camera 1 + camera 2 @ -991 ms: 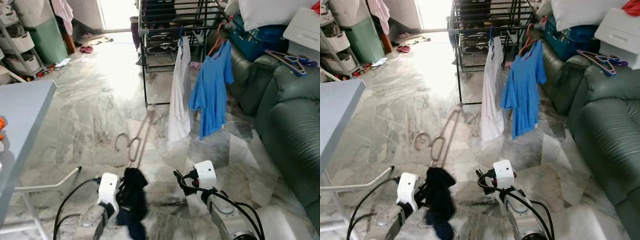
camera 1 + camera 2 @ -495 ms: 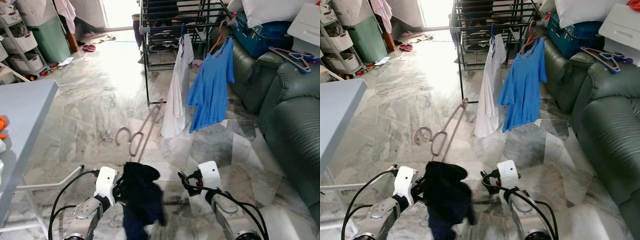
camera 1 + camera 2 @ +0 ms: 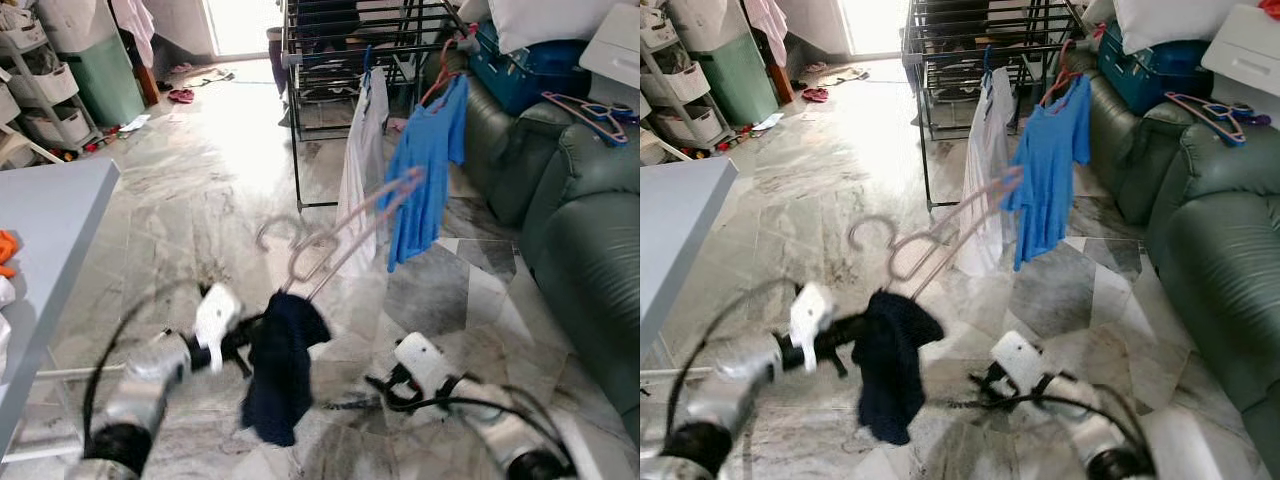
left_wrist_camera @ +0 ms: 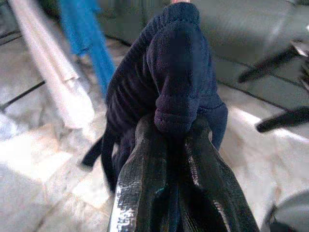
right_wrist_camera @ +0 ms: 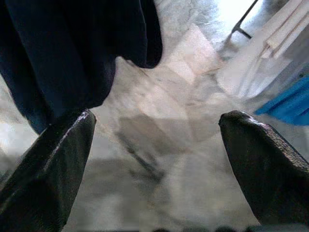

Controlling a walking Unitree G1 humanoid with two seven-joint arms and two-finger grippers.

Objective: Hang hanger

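- One gripper, the left (image 4: 176, 133), was clamped on the dark garment (image 3: 280, 365) carrying the hanger (image 3: 335, 240), mid-frame.
- Right gripper (image 5: 154, 159) sat spread, lower right.
- Next: hook onto the rack (image 3: 330, 40), upper centre.

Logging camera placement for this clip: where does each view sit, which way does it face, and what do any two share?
Left and right eye views: head, looking forward and down at the drying rack; both arms show.
Left wrist view: along the left gripper, shut on the dark garment.
Right wrist view: along the open right gripper toward the floor.
Shared: the wrist views both catch the dark garment and blue shirt.
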